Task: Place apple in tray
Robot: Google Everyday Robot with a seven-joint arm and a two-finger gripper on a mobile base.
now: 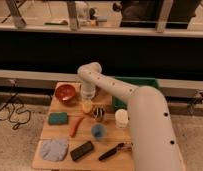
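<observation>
Gripper (88,102) hung low over the middle of the wooden worktop (110,137), directly above the apple (87,106). Fingers hidden against the fruit; whether spread or closed on it, cannot tell. Apple sat on or just above the worktop, between the red bowl (65,92) at upper left and the green tray (137,86) at the right rear, outside the tray. Nearby lay a carrot (76,126), a green sponge (58,118), a white cup (122,118), a blue cup (98,132), a grey cloth (54,149), and a dark block (82,150).
</observation>
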